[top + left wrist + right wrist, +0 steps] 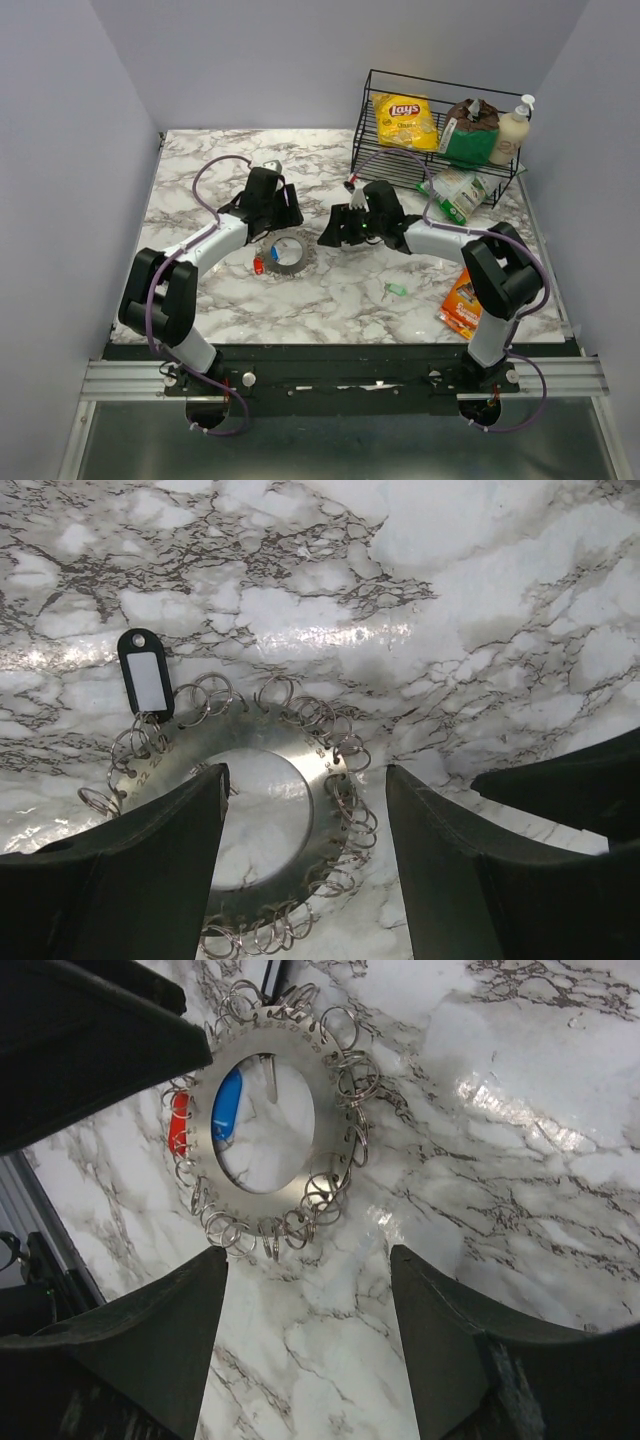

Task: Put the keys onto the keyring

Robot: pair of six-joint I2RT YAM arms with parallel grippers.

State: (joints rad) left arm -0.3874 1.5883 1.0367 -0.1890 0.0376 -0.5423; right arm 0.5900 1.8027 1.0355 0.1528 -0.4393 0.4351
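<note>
Jaws released on both arms, holding nothing. Above the marble table [330, 290], left gripper [305, 780] hangs over and right gripper [308, 1260] just beside the keyring [287, 252], which lies flat. Red key [178, 1130] sits at its outer rim, blue key [227, 1110] within its open centre, pale green key [396, 291] well apart.

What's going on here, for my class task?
Both arms hang over the keyring on the marble table; the left gripper and right gripper are open, holding nothing. The red key lies beside the ring, the blue key shows through its centre, the green key lies apart. None looks threaded yet.
</note>
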